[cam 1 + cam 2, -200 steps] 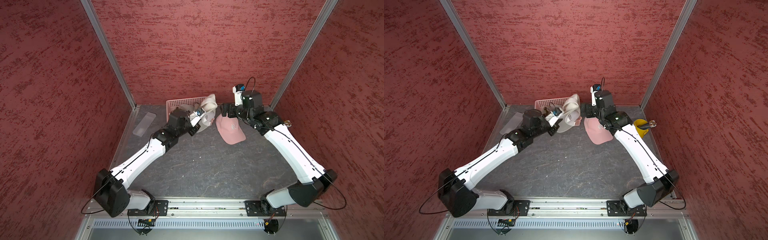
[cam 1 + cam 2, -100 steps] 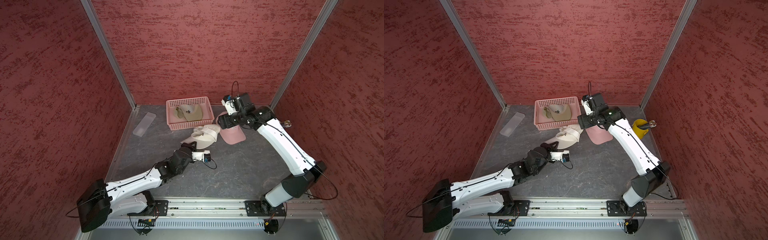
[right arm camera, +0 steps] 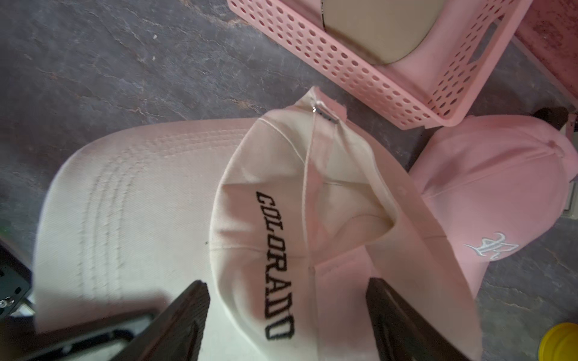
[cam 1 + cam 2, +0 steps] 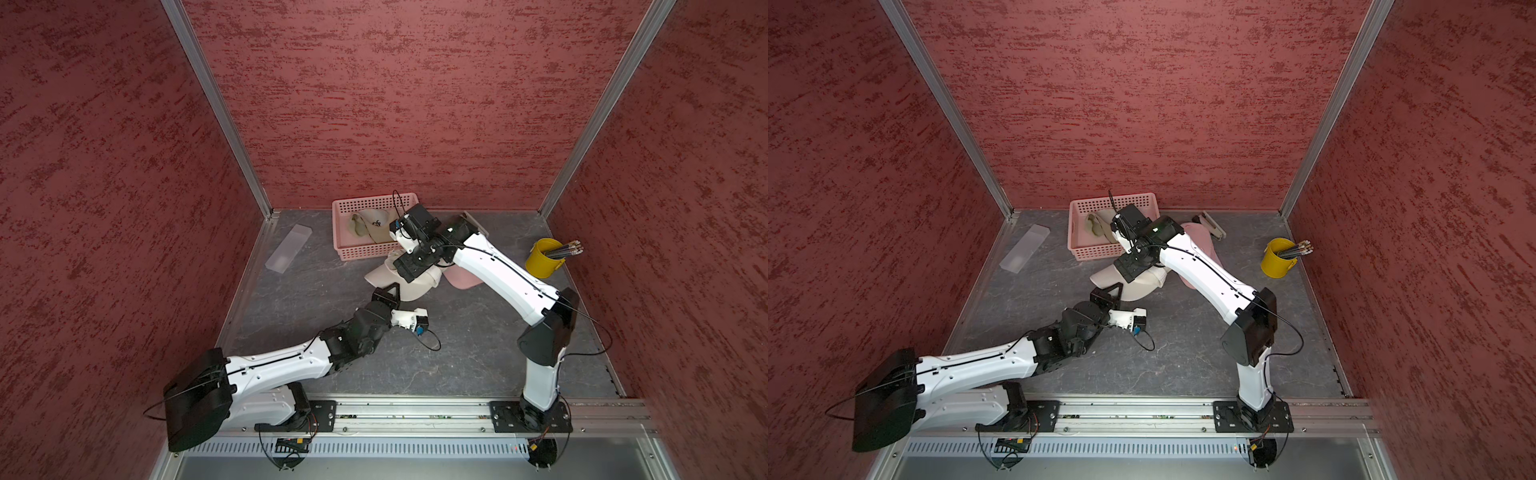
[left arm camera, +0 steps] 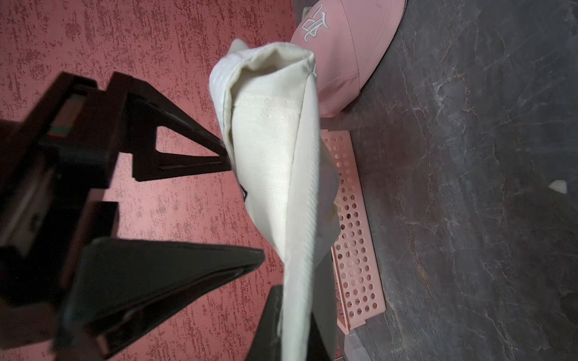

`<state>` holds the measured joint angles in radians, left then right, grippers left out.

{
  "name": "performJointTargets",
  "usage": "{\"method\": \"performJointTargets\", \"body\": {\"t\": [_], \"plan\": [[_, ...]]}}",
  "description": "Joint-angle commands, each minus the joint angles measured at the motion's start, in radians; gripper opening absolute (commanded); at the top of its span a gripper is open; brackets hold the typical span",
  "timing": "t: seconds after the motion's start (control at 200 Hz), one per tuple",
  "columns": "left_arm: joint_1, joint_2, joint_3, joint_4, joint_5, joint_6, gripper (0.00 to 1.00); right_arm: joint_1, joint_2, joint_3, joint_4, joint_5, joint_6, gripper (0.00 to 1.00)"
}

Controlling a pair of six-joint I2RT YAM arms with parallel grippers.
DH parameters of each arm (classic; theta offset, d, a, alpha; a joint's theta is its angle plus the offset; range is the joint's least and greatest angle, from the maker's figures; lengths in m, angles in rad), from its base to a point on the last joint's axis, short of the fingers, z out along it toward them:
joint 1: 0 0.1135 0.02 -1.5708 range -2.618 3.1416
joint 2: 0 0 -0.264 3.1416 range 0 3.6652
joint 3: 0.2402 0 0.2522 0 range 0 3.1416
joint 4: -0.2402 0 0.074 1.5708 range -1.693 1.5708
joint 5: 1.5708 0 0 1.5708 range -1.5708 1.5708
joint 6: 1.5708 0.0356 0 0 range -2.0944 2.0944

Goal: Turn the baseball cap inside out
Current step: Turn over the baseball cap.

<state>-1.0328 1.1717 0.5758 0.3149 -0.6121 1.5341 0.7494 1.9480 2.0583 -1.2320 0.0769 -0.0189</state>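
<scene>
The cream cap hangs above the table before the pink basket. Our left gripper pinches its brim, jaws pressed together. Our right gripper straddles the crown, jaws spread. We see little of the pink cap, mostly hidden under that arm.

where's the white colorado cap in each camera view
Top view: white Colorado cap mid-table, just before the pink basket.
Top view: same place, before the basket.
Left wrist: cap in front of the basket.
Right wrist: cap between fingers of the right gripper; basket beyond.
Shared landmark: the pink basket.
</scene>
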Motion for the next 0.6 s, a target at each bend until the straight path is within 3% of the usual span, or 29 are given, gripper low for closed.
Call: {"method": "performJointTargets", "body": {"t": [0.0, 0.08, 0.18, 0.326, 0.506, 0.591], "plan": [[-0.017, -0.015, 0.002, 0.052, -0.032, 0.025, 0.0, 0.004, 0.064, 0.128, -0.098, 0.116, 0.026, 0.79], [-0.021, -0.017, -0.003, 0.06, -0.039, 0.026, 0.0, 0.002, 0.119, 0.183, -0.145, 0.156, 0.038, 0.7], [-0.02, -0.023, -0.015, 0.073, -0.05, 0.024, 0.0, -0.018, 0.163, 0.21, -0.19, 0.19, 0.048, 0.48], [-0.007, -0.049, -0.032, 0.096, -0.077, 0.014, 0.0, -0.086, 0.12, 0.116, -0.169, 0.17, 0.059, 0.26], [-0.008, -0.108, -0.044, 0.061, -0.095, -0.046, 0.0, -0.29, -0.063, -0.145, 0.079, -0.133, 0.151, 0.16], [-0.007, -0.148, -0.014, -0.039, -0.103, -0.162, 0.0, -0.37, -0.152, -0.274, 0.208, -0.24, 0.209, 0.16]]}}
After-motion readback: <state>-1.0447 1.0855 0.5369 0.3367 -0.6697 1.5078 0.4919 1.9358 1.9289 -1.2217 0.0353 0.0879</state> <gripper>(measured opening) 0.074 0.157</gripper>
